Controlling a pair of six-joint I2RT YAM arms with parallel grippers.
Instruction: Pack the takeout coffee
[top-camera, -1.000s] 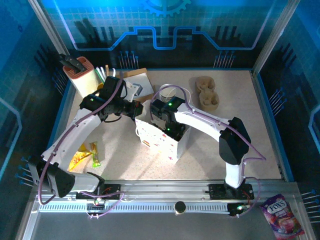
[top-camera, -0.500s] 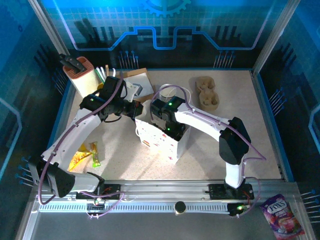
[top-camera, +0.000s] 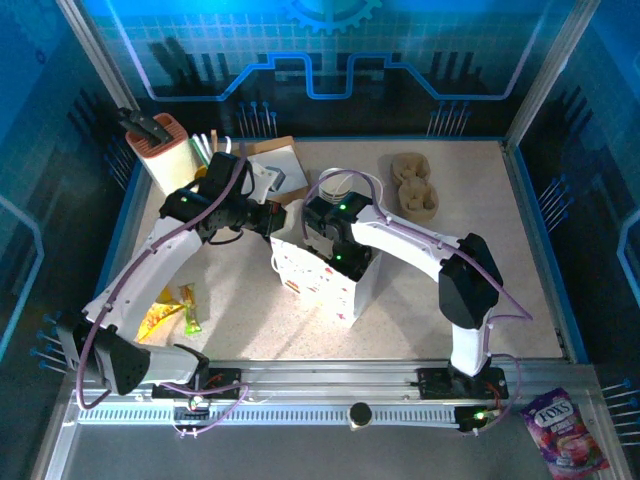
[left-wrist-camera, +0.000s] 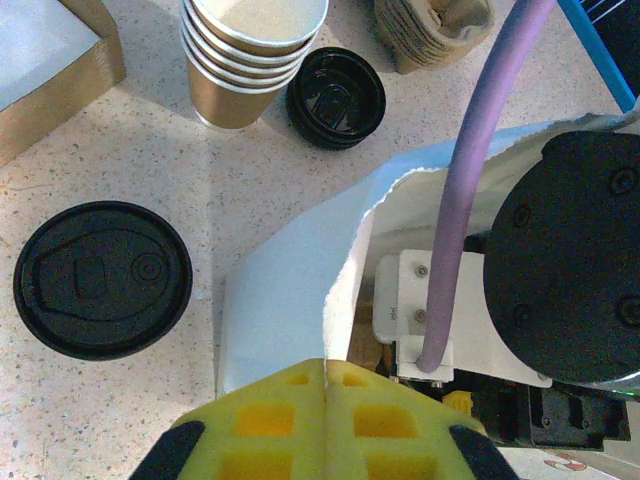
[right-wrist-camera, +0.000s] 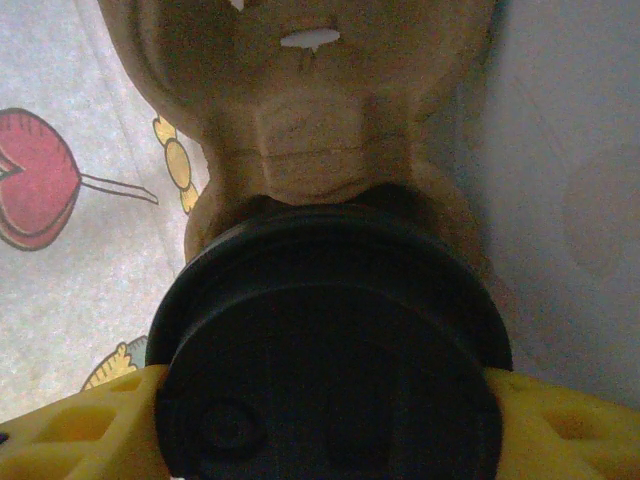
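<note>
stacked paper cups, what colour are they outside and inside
Tan-brown outside, white inside; the left wrist view shows the stacked cups best.

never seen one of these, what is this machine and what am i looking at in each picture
These are two robot arms bolted to the near edge of a table. The overhead picture looks down on both; the other two come from a camera on each wrist. The left gripper is shut on the rim of a white paper bag, holding it open. The right gripper reaches inside, gripping a lidded coffee cup, with a pulp carrier just beyond it. On the table stand stacked paper cups, loose black lids and spare carriers.
</note>
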